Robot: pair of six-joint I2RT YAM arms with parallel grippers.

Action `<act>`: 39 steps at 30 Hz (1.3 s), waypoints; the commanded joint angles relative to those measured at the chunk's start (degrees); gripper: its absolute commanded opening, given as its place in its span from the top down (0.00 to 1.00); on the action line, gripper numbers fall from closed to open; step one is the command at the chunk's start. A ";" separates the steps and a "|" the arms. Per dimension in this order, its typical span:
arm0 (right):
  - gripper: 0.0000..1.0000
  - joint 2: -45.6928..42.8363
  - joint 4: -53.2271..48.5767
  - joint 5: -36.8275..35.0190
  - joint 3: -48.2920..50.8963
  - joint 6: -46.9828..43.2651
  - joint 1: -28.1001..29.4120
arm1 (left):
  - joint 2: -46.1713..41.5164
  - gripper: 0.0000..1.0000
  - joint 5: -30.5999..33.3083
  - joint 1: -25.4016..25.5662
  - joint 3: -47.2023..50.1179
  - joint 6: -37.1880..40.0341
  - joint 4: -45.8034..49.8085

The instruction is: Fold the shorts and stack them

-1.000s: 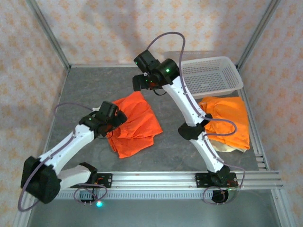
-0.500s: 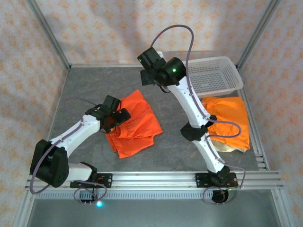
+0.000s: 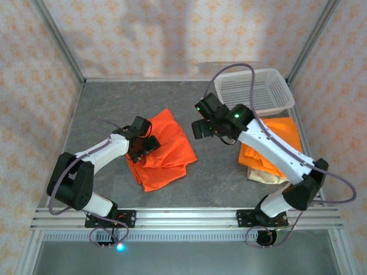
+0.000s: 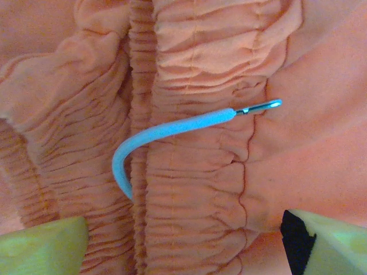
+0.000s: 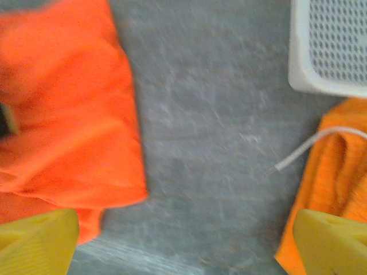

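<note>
Judged roughly midway through. Already stacked at the right of the top view, just below the white basket point(image 3: 285, 98): folded orange shorts point(image 3: 285, 133) lying on a beige pair point(image 3: 265, 176), with a beige edge peeking out along the lower side.

Not yet folded properly: second orange pair point(image 3: 166, 152), centre-left on the grey tabletop point(image 3: 218, 172), rumpled, doubled over unevenly, waistband bunched. After folding, to be carried across and laid on the stack, as far as can be judged.

Right over that pair's gathered waistband: left hand point(image 3: 144, 146), fingers point(image 4: 40, 246) spread wide at the bottom corners of the wrist view, gripping nothing, with a white drawstring point(image 4: 172, 129) curling across the elastic above them.

Above bare tabletop between the two piles: right hand point(image 5: 186, 240), likewise wide open and empty, with the loose pair at the left of its wrist view and a second drawstring point(image 5: 312, 143) trailing off the stack at the right.
</note>
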State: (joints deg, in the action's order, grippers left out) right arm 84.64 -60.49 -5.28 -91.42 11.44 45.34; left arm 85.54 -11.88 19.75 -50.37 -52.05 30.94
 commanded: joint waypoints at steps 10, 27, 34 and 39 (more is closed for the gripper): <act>0.07 5.71 9.95 6.56 3.32 -1.86 1.42 | 6.65 0.64 0.94 0.02 -3.96 0.67 -1.26; 0.06 -0.76 11.69 4.90 11.58 0.06 -3.93 | 4.04 1.00 2.08 5.10 -33.56 9.76 16.52; 0.06 -0.19 11.70 5.20 12.80 0.01 -4.39 | -8.17 1.00 8.74 3.37 -20.29 10.62 17.21; 0.06 0.79 11.27 6.17 13.49 -0.03 -4.39 | -16.18 0.89 12.04 -0.81 1.24 6.75 11.53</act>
State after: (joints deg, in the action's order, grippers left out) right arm 84.86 -49.43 0.58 -78.56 10.68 41.06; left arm 71.20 -4.45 20.49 -57.95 -43.57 43.40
